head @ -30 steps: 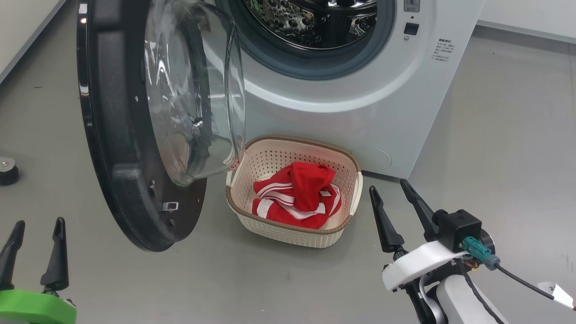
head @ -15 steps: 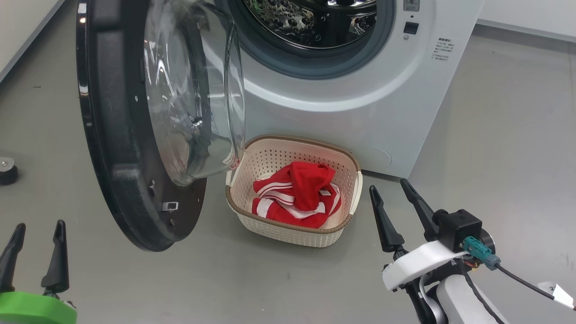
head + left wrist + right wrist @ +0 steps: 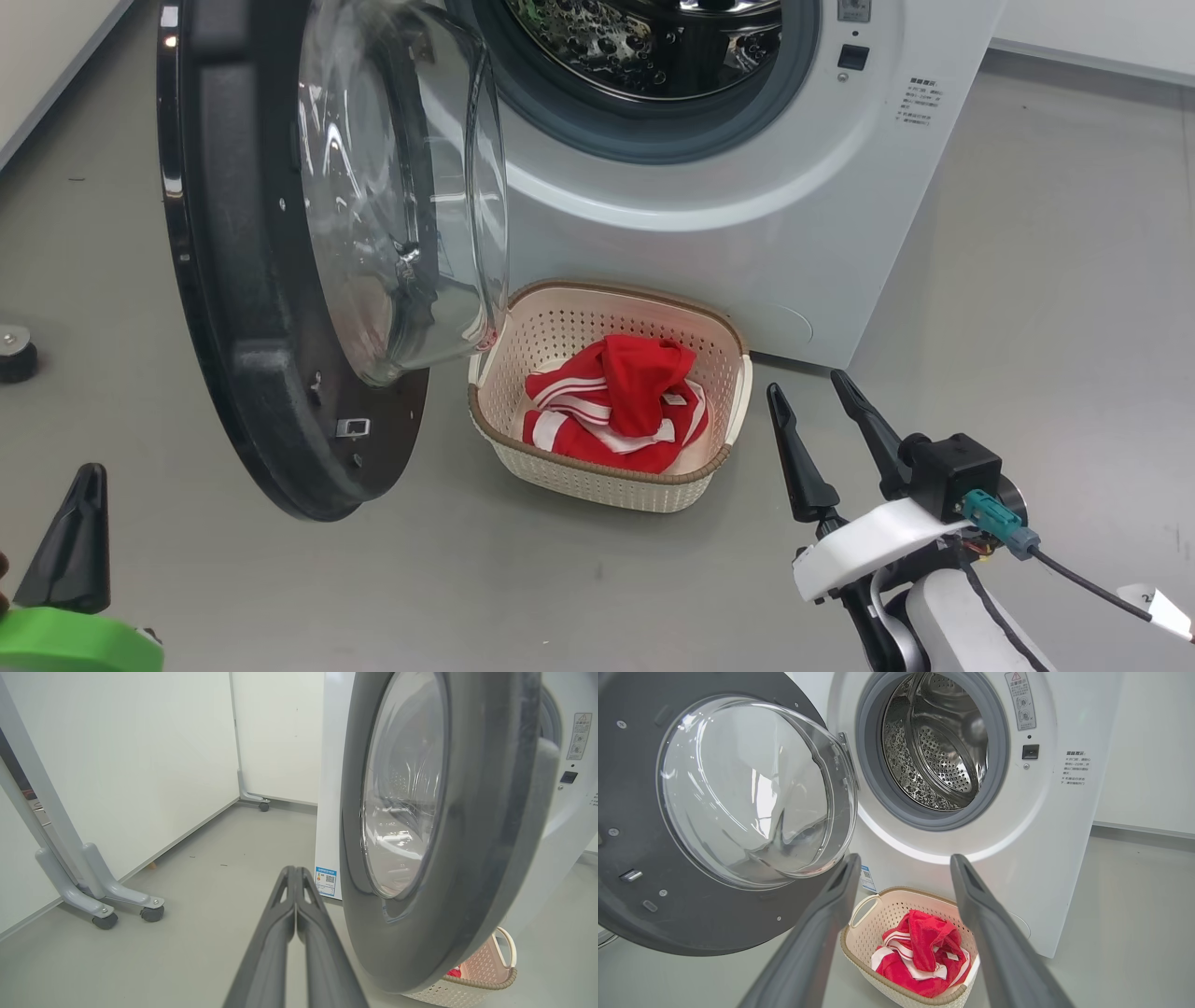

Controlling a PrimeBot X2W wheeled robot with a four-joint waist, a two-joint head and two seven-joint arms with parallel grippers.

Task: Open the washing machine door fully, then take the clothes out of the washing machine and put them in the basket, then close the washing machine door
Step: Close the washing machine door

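Sitting closed & empty, left gripper (image 3: 295, 872) has washing machine door (image 3: 467, 858) at its right; right gripper (image 3: 805, 385) spread wide, empty, basket (image 3: 597, 485) w/ clothes (image 3: 625, 401) at its left

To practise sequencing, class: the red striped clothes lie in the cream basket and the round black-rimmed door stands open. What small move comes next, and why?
Probably push the black-rimmed glass door closed with the left gripper, fingers shut, against its outer face: the red clothes lie in the cream perforated basket and the steel drum looks empty.
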